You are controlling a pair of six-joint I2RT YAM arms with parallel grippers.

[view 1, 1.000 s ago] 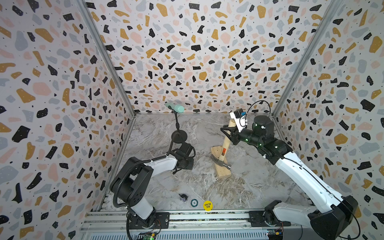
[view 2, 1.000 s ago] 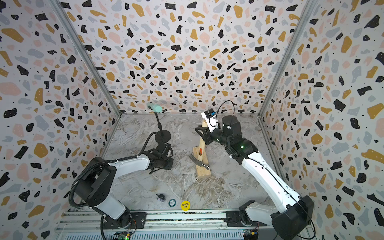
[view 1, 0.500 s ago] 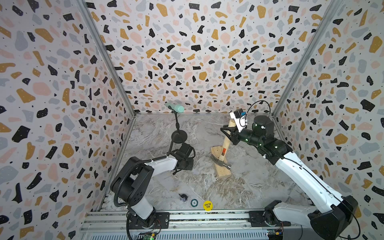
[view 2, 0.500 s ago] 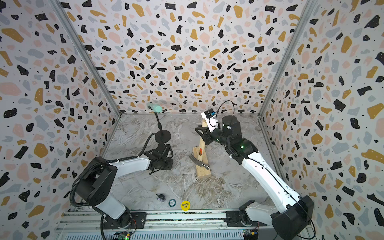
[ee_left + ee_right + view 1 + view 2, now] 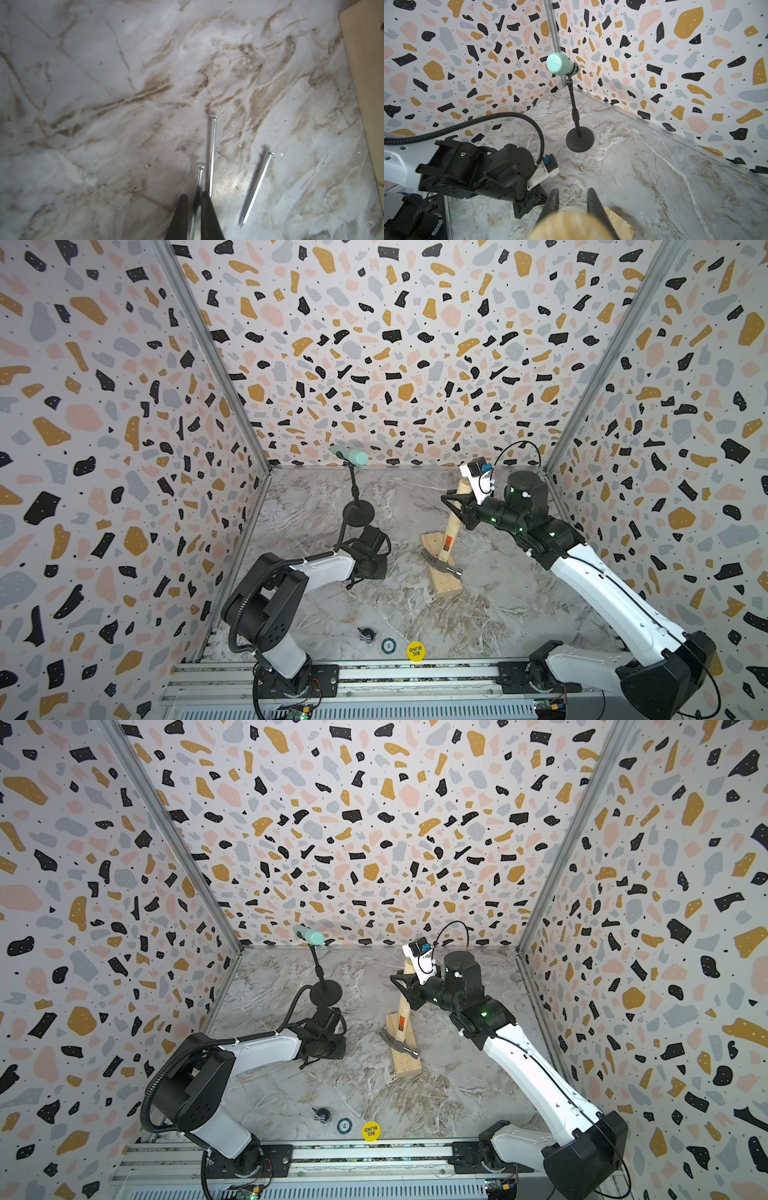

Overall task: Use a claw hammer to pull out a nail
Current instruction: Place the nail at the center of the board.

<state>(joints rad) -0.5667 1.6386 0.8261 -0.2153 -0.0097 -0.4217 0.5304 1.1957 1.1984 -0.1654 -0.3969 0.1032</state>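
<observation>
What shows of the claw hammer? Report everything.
The claw hammer has a long pale wooden handle with an orange-and-black label and a silver steel head with a curved claw. It stands tilted, head down on the pale wood block, handle rising toward the back wall. The right hand is shut on the upper handle.

The left arm (image 5: 324, 568) and the right arm (image 5: 602, 587) have white shells and black joint housings; a ribbed black cable (image 5: 508, 113) runs along the left. Green lights (image 5: 483, 1014) dot the right arm; a white camera mount (image 5: 476, 483) with a blue plug (image 5: 485, 467) tops its wrist; the left gripper (image 5: 193, 198) has black tapered fingers (image 5: 180, 218).
</observation>
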